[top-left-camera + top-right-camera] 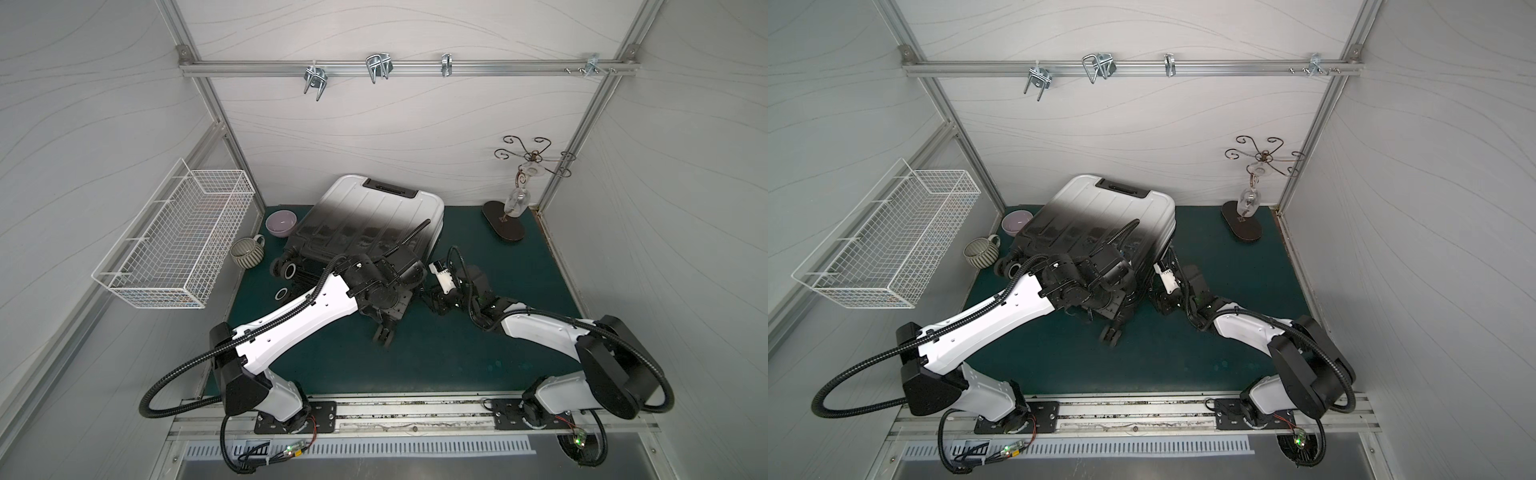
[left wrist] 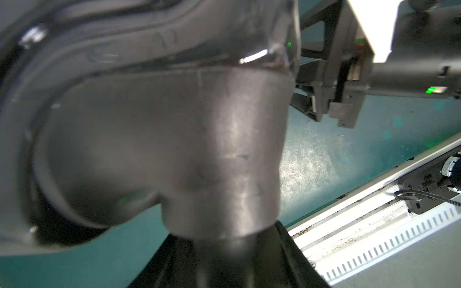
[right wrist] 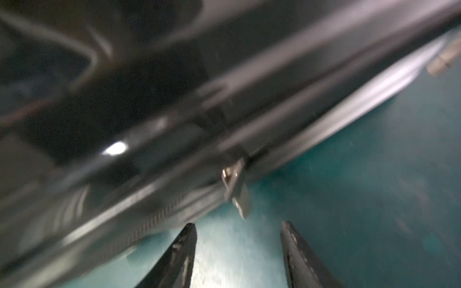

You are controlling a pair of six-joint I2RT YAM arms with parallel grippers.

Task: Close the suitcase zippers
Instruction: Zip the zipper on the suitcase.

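Note:
The suitcase lies flat on the green mat, white at its far end and black at its near end. My left gripper is at the case's near end, shut around a blurred grey wheel mount that fills the left wrist view. My right gripper is at the near right corner, open with nothing between its fingers. A small metal zipper pull dangles from the zipper track just ahead of the open jaws, touching neither finger.
A white wire basket hangs on the left wall. A purple bowl and a striped mug stand left of the case. A wire stand with hanging glasses is at the back right. Metal rails run along the front edge.

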